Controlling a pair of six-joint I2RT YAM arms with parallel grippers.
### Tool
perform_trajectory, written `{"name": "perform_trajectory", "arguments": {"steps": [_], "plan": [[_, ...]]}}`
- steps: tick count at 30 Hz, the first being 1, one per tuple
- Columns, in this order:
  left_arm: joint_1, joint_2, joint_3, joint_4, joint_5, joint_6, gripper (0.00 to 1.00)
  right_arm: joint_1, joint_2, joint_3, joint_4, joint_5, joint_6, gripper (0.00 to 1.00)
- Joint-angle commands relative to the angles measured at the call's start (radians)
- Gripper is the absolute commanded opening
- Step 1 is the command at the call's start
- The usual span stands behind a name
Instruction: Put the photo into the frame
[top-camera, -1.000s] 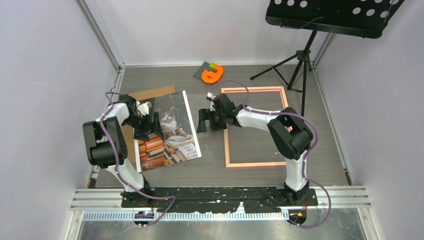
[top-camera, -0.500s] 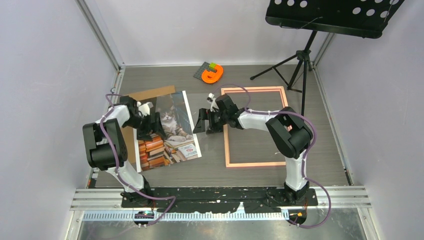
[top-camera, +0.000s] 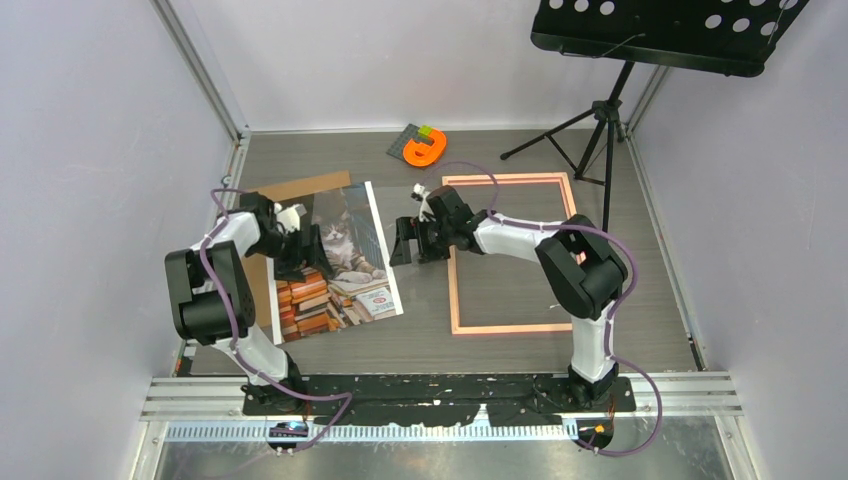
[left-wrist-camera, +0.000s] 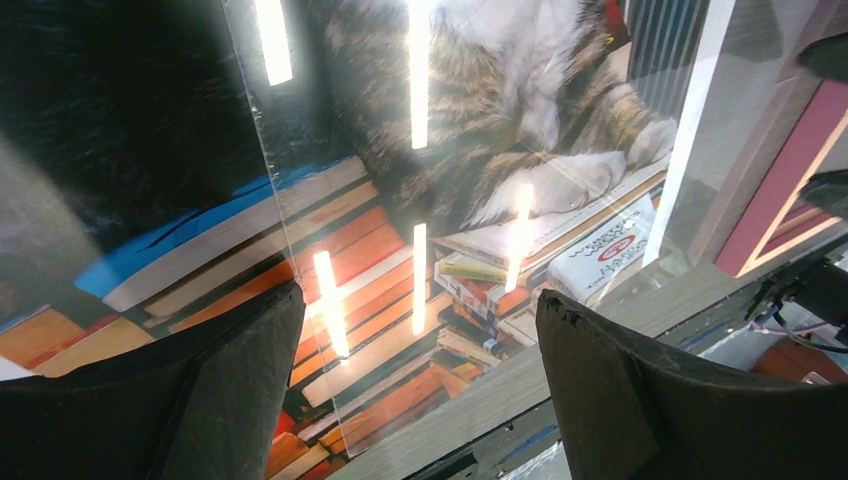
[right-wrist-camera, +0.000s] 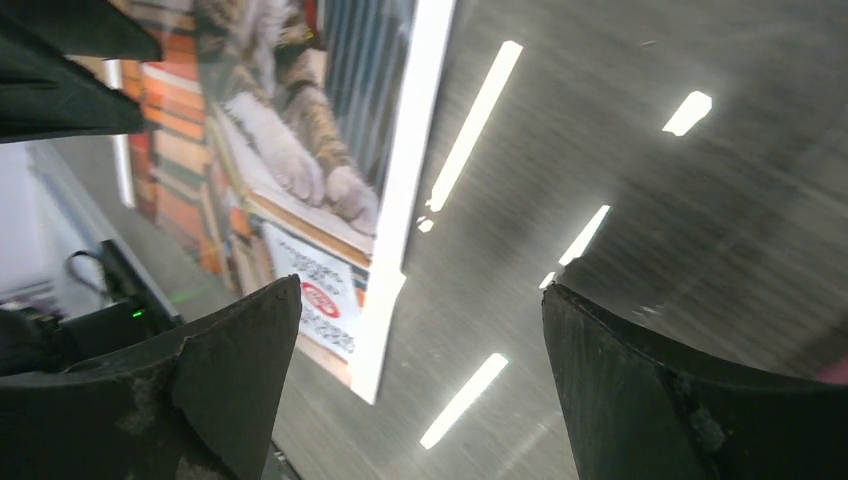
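Seeing left gripper spread wide, clamping nothing, poised above the photo. Directly under its fingers: cat's paws and book stacks, covered by a glare-streaked clear sheet. Reading right gripper as released too, empty, over bare table. Just to its left: the photo's white border. Just to its right: the frame, lying flat with wood grain showing through its opening. No photo in it yet. Beyond left gripper, poking out from under the photo: brown backing board. Farther out from right gripper: orange object. Past the frame's far corner: music stand.
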Motion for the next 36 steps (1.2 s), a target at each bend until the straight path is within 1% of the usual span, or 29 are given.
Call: {"name": "perform_trajectory", "arguments": {"steps": [1, 4, 10, 11, 12, 22, 32, 36], "plan": [[0.009, -0.045, -0.020, 0.043, -0.078, 0.002, 0.90, -0.002, -0.080, 0.066, -0.137, 0.191, -0.130, 0.96], [0.009, -0.061, -0.020, 0.047, -0.093, 0.003, 0.90, -0.002, -0.070, 0.096, -0.172, 0.239, -0.165, 0.96], [0.010, -0.084, -0.018, 0.049, -0.109, 0.004, 0.93, -0.015, 0.003, 0.167, -0.228, 0.295, -0.212, 0.96], [0.009, -0.088, -0.018, 0.050, -0.112, 0.004, 0.98, -0.019, 0.021, 0.184, -0.233, 0.295, -0.217, 0.96], [0.008, -0.093, -0.019, 0.053, -0.116, 0.005, 0.99, -0.027, 0.030, 0.193, -0.243, 0.296, -0.219, 0.96], [0.009, -0.079, 0.003, 0.060, -0.117, -0.001, 1.00, -0.065, 0.148, 0.303, -0.295, 0.293, -0.254, 0.96], [0.009, -0.030, -0.006, 0.090, -0.050, -0.018, 0.99, -0.076, 0.234, 0.359, -0.300, 0.173, -0.219, 0.97], [0.009, -0.015, -0.023, 0.103, -0.016, -0.025, 0.98, -0.080, 0.261, 0.367, -0.288, 0.102, -0.185, 0.97]]}}
